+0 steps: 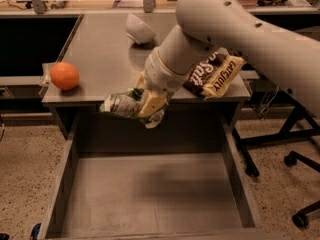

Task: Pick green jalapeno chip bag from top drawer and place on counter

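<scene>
My gripper (148,106) is shut on the green jalapeno chip bag (119,105), a small crinkled green bag with a white panel. It holds the bag in the air at the counter's front edge, above the back of the open top drawer (150,194). The bag sticks out to the left of the yellowish fingers (152,103). The drawer's flat grey bottom is bare. The counter (105,64) is a grey metal top behind the drawer. My white arm reaches in from the upper right across the counter.
An orange (64,76) sits at the counter's front left corner. A white bowl (139,30) lies on its side at the back. A brown-and-yellow chip bag (216,77) lies at the counter's front right, partly under my arm. Chair legs (295,164) stand at the right.
</scene>
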### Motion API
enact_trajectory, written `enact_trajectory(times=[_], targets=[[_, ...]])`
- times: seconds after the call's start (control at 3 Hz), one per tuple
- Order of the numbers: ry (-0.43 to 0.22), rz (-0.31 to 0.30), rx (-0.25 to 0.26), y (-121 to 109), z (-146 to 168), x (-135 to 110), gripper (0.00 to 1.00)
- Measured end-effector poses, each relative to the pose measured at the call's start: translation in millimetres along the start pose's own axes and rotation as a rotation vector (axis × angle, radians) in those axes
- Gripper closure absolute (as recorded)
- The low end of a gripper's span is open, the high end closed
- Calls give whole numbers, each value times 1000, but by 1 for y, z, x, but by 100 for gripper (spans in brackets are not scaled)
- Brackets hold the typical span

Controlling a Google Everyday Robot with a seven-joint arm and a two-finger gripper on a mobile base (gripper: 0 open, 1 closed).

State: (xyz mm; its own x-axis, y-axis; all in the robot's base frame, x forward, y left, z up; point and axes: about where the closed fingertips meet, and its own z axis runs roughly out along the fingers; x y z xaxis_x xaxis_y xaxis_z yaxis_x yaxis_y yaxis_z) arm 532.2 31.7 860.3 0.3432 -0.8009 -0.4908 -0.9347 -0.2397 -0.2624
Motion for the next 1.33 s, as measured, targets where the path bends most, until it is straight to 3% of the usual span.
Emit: enact_trajectory(times=[0.33,0.67,1.0,1.33], targets=[[20,-1,52,-84,17,-15,97],[32,42,158,-134,21,-10,74],[18,162,240,-164,24,7,50],[12,189,249,-167,24,8,27]])
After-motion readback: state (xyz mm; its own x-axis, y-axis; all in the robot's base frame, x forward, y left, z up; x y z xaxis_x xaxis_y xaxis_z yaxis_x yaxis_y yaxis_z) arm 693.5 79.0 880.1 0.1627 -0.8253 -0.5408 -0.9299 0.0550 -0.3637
